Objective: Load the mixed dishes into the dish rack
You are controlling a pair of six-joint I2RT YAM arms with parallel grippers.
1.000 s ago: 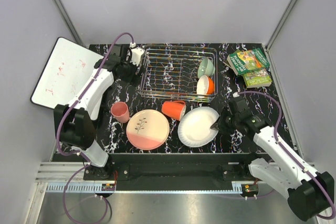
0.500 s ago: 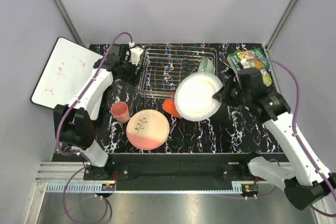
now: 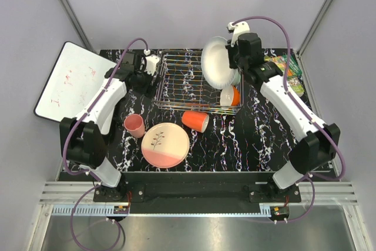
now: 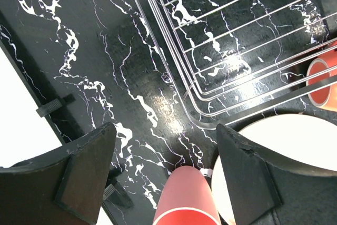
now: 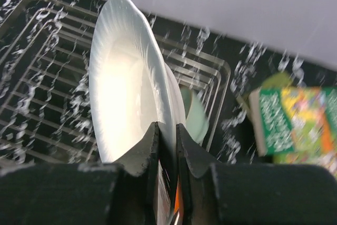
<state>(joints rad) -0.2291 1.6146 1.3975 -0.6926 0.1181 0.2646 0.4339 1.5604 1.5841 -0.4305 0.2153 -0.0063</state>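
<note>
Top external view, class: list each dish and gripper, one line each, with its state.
white plate: on edge over dish rack, gripped
right gripper: shut on white plate
left gripper: open, empty
pink plate: lying flat
orange mug: on its side
pink cup: upright
orange-and-white bowl: in dish rack
pale green bowl: in dish rack

My arms are white-shelled and black-jointed, each trailing a purple cable; my left gripper has matte black fingers.

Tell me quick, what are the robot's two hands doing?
Left gripper: open, holding nothing.
Right gripper: shut on the white plate.
</note>
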